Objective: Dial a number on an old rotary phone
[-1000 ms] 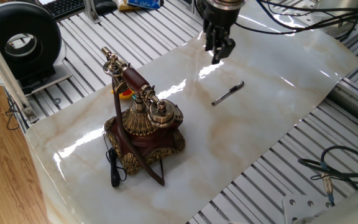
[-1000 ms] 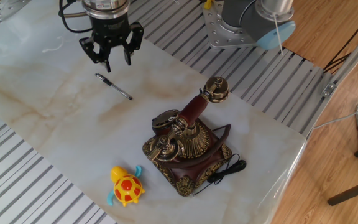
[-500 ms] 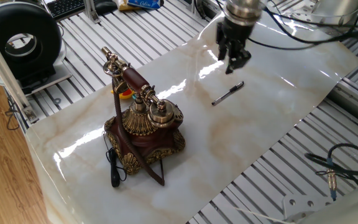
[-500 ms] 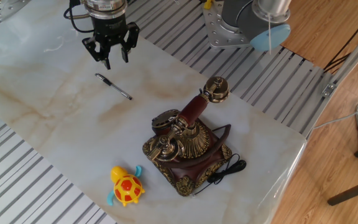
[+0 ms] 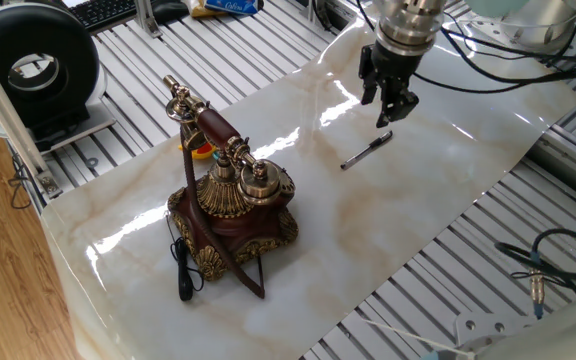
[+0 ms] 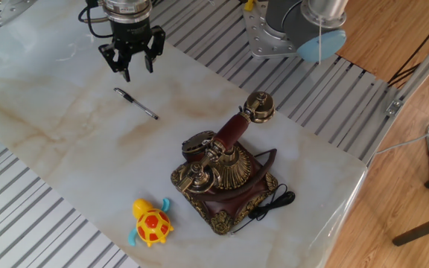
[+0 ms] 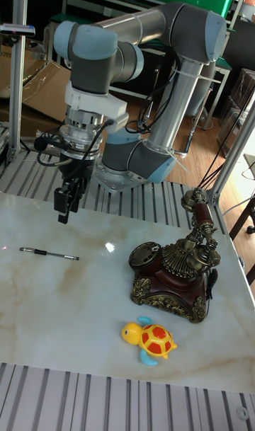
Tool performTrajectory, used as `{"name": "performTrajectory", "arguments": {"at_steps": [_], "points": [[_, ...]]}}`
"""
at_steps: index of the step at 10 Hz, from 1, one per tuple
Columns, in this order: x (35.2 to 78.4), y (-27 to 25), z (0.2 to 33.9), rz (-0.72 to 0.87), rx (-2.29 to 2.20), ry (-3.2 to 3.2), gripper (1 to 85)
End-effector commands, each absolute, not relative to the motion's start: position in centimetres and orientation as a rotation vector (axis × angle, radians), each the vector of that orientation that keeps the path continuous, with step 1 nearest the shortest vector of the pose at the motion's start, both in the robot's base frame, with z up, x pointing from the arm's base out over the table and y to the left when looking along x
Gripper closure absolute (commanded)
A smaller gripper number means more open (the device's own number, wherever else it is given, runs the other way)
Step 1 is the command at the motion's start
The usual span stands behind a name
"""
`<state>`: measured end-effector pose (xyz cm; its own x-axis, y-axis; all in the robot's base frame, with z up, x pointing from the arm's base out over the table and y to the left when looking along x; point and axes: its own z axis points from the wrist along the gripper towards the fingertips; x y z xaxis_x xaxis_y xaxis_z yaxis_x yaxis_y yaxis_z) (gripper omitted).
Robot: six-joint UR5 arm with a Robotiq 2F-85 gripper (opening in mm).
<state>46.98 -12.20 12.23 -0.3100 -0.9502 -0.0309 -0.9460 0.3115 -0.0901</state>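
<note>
Gripper [image 5: 388, 108] hangs over the pen's [image 5: 367, 151] far end, fingers about half open, holding nothing; rotary phone [image 5: 230, 205] sits well left, untouched. Risk: a descent off the barrel rolls the pen on slick marble.

Other fixed view: gripper [image 6: 130, 65] above the pen [image 6: 135, 103]; phone [image 6: 226, 173] right, toy turtle [image 6: 150, 222] nearer.

Tall view: jaw gap hard to judge, probably about half open. Dial faces left; a skewed pen could slip out of the finger hole.
</note>
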Motion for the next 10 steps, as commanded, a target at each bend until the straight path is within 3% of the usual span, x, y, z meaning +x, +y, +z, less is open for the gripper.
{"name": "performTrajectory", "arguments": {"at_steps": [1, 3, 7, 10], "points": [[47.3, -13.3, 12.2, -0.141, -1.778, 2.497, 32.7], [48.1, -13.7, 10.8, -0.133, -1.792, 2.469, 34.0], [51.6, -15.4, 5.0, -0.146, -1.856, 2.348, 34.0], [51.8, -15.8, 4.9, -0.169, -1.824, 2.375, 35.0]]}}
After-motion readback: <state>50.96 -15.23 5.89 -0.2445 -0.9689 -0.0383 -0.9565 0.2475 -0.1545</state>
